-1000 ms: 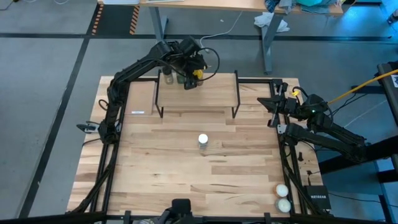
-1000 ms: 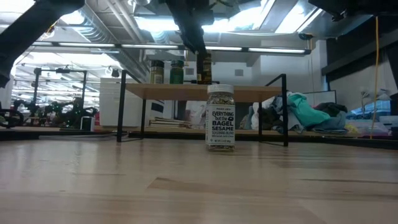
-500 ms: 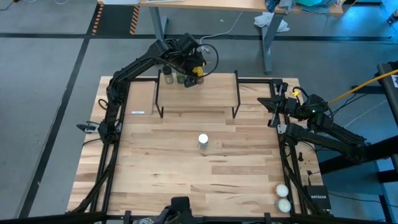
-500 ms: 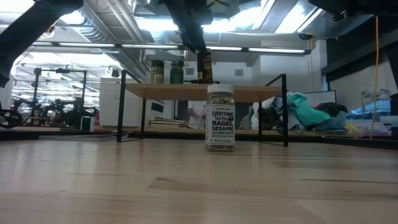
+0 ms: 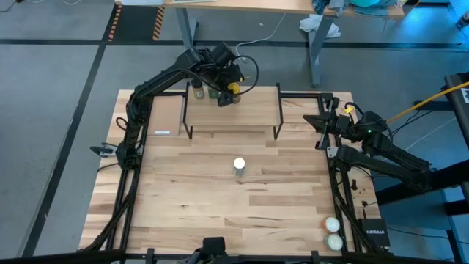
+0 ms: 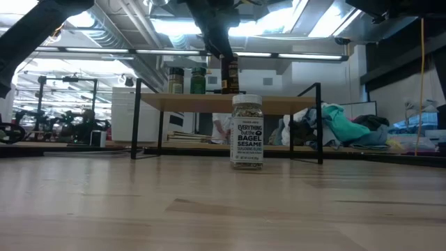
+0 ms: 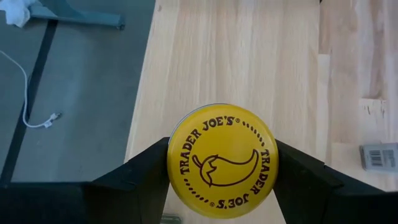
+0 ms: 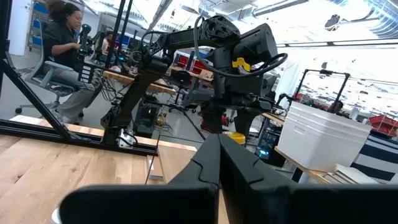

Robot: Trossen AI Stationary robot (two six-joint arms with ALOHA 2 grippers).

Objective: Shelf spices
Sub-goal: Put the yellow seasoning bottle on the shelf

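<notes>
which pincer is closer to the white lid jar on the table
Right, narrowly. The right pincer waits shut at the table's right edge; the left pincer grips the yellow-lidded jar on the shelf beyond the white-lidded jar.

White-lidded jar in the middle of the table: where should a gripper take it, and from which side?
Grip the white-lidded jar around its lid or upper body, coming straight down from above. It stands upright and alone on the table, a narrow cylinder with free space all round, so the fingers can straddle it. The left gripper holds the yellow-lidded jar this way.
</notes>
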